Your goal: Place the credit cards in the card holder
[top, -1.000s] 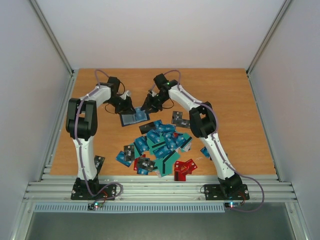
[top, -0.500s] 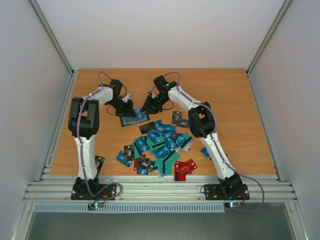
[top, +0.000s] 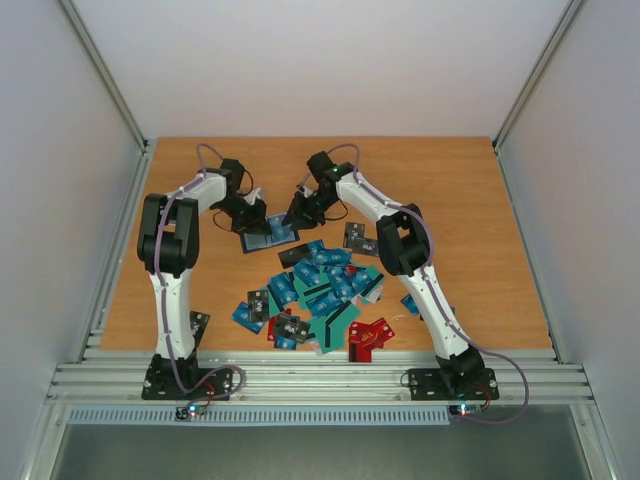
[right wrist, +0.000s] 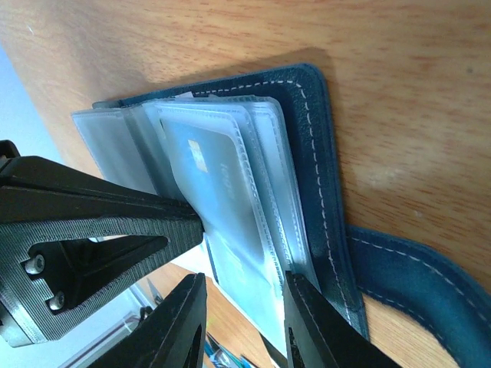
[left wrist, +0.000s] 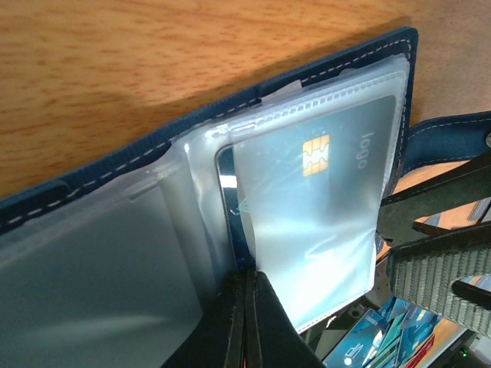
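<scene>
Where the table point(top: 450, 200) meets the arm bases, a lone dark card point(top: 198, 325) lies beside the left arm. Just beyond, the credit cards point(top: 325, 290) lie in a loose overlapping heap of blue, teal and black, with a few red cards point(top: 368, 335) at its near right edge.

Past the heap, the card holder point(top: 270, 236) lies open on the wood with both arms bent down over it, one at each side. The left gripper point(left wrist: 245, 280) has its fingers pressed tight together at the near edge of the clear sleeves. Whether a sleeve is caught between them I cannot tell. Right above the fingers, one sleeve holds a pale card with a gold chip point(left wrist: 322, 215), and a dark card edge shows just left of it.

The right gripper point(right wrist: 245, 282) stands partly open across the sleeves' lower edge. One finger lies against the sleeves, while bare wood shows between them and the other finger, so it grips nothing. The holder's navy cover with white stitching lies flat under the fanned sleeves, its strap trailing off to one side.
</scene>
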